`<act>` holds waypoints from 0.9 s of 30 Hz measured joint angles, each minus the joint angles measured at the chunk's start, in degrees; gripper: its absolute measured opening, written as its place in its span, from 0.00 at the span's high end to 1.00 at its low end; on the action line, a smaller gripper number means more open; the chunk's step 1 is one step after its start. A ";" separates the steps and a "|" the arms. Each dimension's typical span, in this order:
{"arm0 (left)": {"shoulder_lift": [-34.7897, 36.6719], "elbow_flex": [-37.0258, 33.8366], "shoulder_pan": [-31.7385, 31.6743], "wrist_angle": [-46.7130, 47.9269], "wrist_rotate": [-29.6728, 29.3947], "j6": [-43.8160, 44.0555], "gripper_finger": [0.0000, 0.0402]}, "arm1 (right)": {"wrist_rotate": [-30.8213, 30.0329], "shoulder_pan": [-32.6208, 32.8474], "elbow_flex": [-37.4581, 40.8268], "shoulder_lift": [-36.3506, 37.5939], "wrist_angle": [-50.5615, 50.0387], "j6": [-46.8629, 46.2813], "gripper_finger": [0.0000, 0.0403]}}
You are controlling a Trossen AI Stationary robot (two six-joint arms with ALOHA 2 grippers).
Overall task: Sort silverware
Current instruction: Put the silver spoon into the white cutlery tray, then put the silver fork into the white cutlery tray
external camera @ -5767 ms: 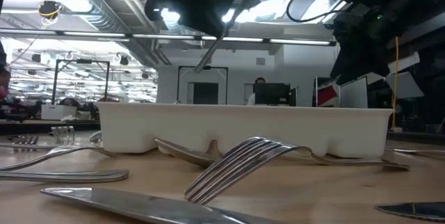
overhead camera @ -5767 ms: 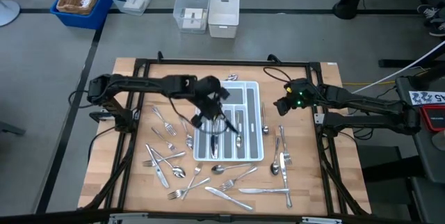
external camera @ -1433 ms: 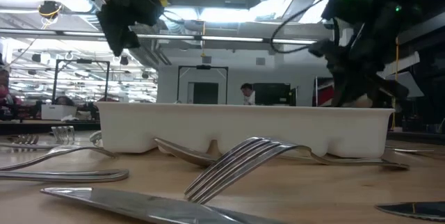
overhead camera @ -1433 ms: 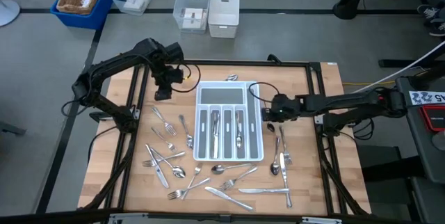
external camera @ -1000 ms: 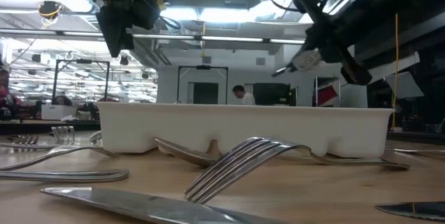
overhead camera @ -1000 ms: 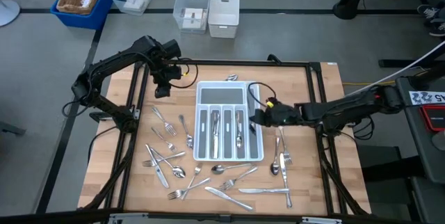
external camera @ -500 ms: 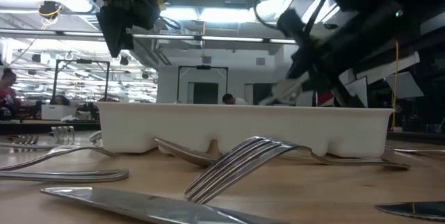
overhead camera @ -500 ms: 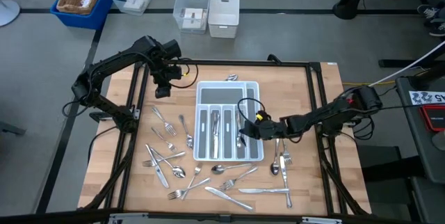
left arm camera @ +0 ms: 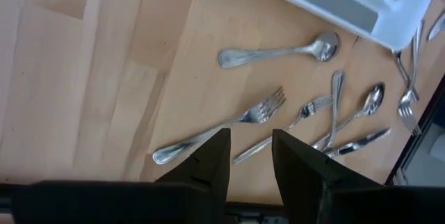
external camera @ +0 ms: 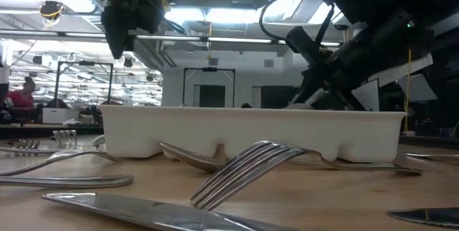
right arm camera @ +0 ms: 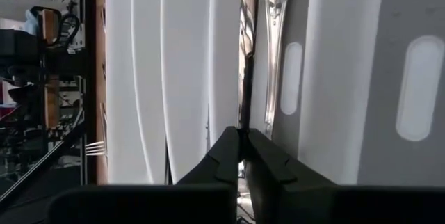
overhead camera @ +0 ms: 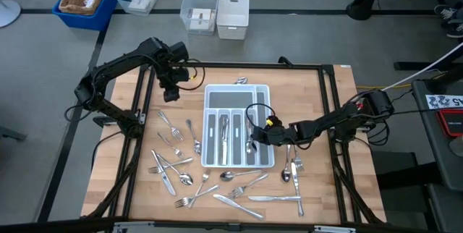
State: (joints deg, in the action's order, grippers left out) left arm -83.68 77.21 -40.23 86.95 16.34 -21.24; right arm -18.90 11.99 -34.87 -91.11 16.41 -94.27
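Silverware (overhead camera: 239,176) scattered across wooden table (overhead camera: 329,182).

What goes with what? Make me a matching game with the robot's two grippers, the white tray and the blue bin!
Things:
1. left gripper
2. right gripper
3. white tray
4. blue bin

Places or states:
A. on the grey floor
B. shut, low over the tray's right side
C. open, off to the tray's left side
D. holds silverware in its slots

Pairs: 1-C, 2-B, 3-D, 4-A
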 joint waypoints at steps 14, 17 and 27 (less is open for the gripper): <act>0.00 -4.95 8.48 3.03 -0.02 -12.61 0.76 | 0.46 0.00 0.00 0.02 0.50 1.54 0.73; 0.00 -8.94 11.02 3.05 -0.06 -15.09 0.76 | 0.54 0.00 0.00 0.07 1.85 1.73 0.73; 0.00 -21.87 17.21 -8.75 -10.20 -16.14 0.76 | 2.04 0.00 -0.04 1.25 9.37 6.30 0.74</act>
State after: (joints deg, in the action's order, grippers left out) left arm -83.68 55.34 -23.02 78.20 6.14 -37.38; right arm -16.85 11.99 -34.91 -89.86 25.79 -87.97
